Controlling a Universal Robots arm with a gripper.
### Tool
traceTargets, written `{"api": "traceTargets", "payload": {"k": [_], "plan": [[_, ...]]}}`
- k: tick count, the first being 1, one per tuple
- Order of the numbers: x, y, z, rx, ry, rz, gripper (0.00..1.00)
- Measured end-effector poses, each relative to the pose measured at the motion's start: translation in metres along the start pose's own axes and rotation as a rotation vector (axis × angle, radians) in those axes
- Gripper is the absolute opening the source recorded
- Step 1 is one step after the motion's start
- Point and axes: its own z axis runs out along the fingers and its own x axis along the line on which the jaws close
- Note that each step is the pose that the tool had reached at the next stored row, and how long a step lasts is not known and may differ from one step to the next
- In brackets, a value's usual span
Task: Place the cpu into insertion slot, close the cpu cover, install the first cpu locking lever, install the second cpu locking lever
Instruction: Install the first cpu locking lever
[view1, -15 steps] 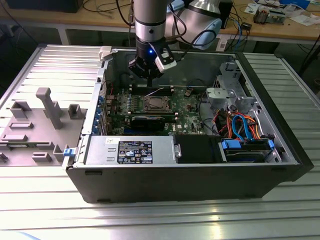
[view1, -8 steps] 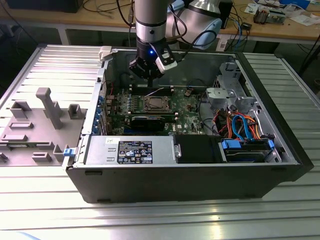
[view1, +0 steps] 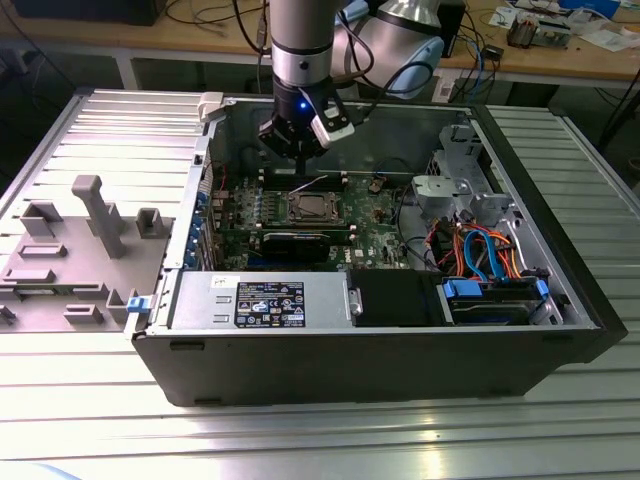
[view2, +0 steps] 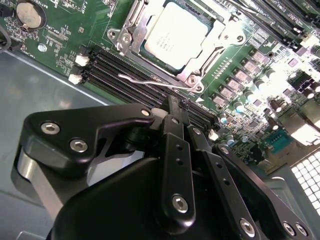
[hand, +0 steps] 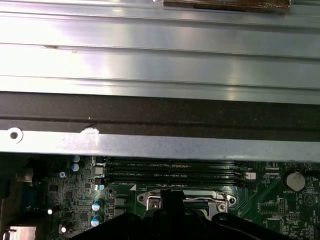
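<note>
Gripper (view2: 176, 111) position: I have it just above the memory slots (view2: 130, 75) beside the insertion slot (view2: 131, 20), its black fingers (view2: 176, 150) pressed together with nothing visibly between them. In the second wrist view, the cpu (view2: 172, 36) sits seated in the socket with the cpu cover (view2: 220, 37) lying flat around it. One thin wire locking lever (view2: 155, 81) sticks up at an angle from the socket corner nearest the fingertips. From the exterior view, I see the arm lowered inside the open computer case (view1: 400, 350).

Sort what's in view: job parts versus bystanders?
Job: cpu seated in the insertion slot; cpu cover down around it; wire locking lever sticking up; tool just above.
Bystanders: memory slots, coin battery, drive cables, grey fixture.
</note>
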Motion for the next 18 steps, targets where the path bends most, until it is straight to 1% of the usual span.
{"api": "traceTargets", "payload": {"k": [2, 15, 18], "plan": [[-0.0001, -0.0002, 0.0015, 0.0001, 0.0001, 0.000, 0.11], [-0.0010, -0.0003, 0.0025, 0.0000, 0.0001, 0.000, 0.11], [-0.0044, -0.0005, 0.0036, 0.0000, 0.0000, 0.000, 0.11]]}}
